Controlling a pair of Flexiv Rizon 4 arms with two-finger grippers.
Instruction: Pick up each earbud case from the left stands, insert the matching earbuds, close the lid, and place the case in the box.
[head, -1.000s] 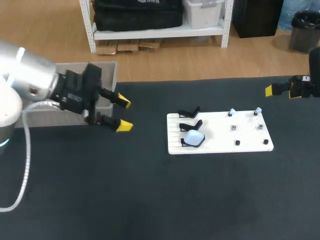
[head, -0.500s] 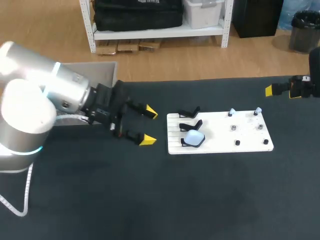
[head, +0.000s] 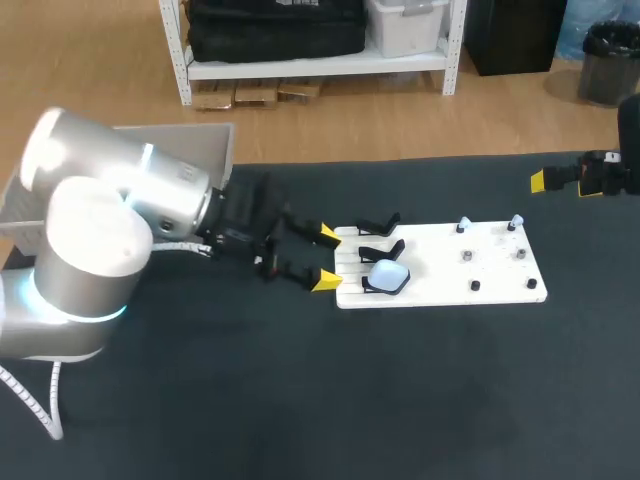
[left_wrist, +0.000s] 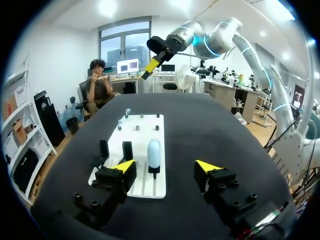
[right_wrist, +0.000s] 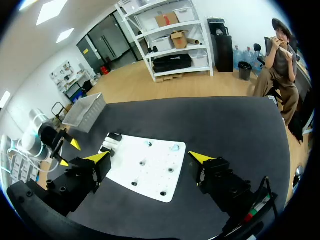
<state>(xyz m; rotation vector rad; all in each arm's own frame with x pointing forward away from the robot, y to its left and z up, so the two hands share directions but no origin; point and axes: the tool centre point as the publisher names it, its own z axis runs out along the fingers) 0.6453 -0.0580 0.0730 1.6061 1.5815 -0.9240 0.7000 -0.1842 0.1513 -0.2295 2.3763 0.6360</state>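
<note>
Two arms over a dark counter (head: 300, 400) in the head view. Left arm (head: 120, 230) comes in from the left. Its left jaws are spread open, holding nothing, with the yellow tips right at the left edge of the white board (head: 440, 270). Pale blue earbud case (head: 388, 276) sits on the nearest of the black stands (head: 380, 224) at the board's left end, just right of the tips. Two earbuds (head: 464, 224) stand on pegs along the board's far edge. Grey box (head: 175, 140) is at far left, partly hidden behind the left arm. Right arm (head: 600, 175) is at the far right edge, well apart from the board.

Left wrist view: left jaws open, nothing between them. Earbud case (left_wrist: 154, 154) stands upright on its stand just ahead, closer to one finger. Two more stands (left_wrist: 103, 149) are beside it on the white board (left_wrist: 137, 142). Right arm (left_wrist: 210, 40) hangs high over the far side.

Right wrist view: right jaws wide open and empty, well off the white board (right_wrist: 150, 175). Earbuds (right_wrist: 174, 148) are on its pegs. Box (right_wrist: 90, 111) is beyond the board. I can't make out the case here.
</note>
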